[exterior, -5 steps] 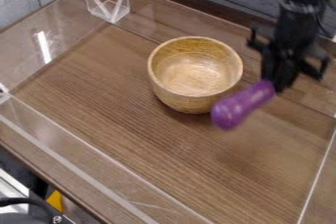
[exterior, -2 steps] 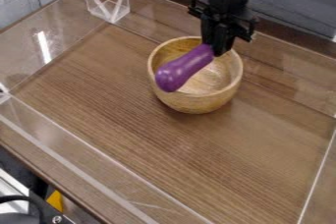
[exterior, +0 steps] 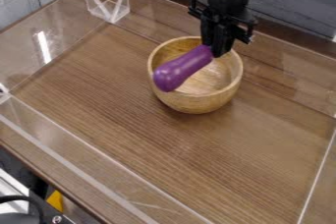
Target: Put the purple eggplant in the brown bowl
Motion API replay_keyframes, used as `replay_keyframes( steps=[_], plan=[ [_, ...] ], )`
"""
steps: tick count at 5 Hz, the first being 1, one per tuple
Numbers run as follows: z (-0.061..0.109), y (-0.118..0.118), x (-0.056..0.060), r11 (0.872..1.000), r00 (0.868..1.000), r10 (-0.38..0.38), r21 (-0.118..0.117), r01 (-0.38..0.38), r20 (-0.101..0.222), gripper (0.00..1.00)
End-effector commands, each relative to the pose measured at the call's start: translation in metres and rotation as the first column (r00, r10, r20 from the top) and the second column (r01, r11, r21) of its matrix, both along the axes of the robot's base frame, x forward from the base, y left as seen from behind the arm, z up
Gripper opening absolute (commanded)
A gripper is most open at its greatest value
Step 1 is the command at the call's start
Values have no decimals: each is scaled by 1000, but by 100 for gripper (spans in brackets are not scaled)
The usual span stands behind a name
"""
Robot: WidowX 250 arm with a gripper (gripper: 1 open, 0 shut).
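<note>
The brown bowl point(exterior: 197, 95), round and of light wood, stands in the middle of the table. Over it hangs the purple eggplant point(exterior: 182, 67), tilted with its lower end toward the bowl's left rim. My black gripper point(exterior: 221, 44) points straight down above the bowl's far side and is shut on the eggplant's upper end. Whether the eggplant touches the bowl cannot be told.
The wooden table top point(exterior: 118, 140) is ringed by low clear plastic walls. A small clear triangular stand point(exterior: 108, 4) sits at the far left. A grey panel runs behind the table.
The gripper carried the eggplant leftward from beside the bowl's right edge to above the bowl. Over the last half second it has stayed still.
</note>
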State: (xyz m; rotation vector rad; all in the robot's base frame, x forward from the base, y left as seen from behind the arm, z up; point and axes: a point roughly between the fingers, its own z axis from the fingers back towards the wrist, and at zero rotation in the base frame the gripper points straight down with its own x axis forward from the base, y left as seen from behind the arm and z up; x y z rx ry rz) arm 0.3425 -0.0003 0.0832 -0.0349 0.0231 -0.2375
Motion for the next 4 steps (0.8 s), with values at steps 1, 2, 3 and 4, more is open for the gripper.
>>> replay_keyframes(
  steps=[1, 2, 3, 4],
  plan=[
    [32, -8, -9, 1000, 995, 2, 1, -2, 102, 0],
    [31, -13, -20, 1000, 993, 11, 4, -12, 114, 0],
    [39, -14, -17, 1000, 990, 7, 14, -9, 140, 0],
    [46, -15, -15, 1000, 987, 6, 22, -10, 162, 0]
  ],
)
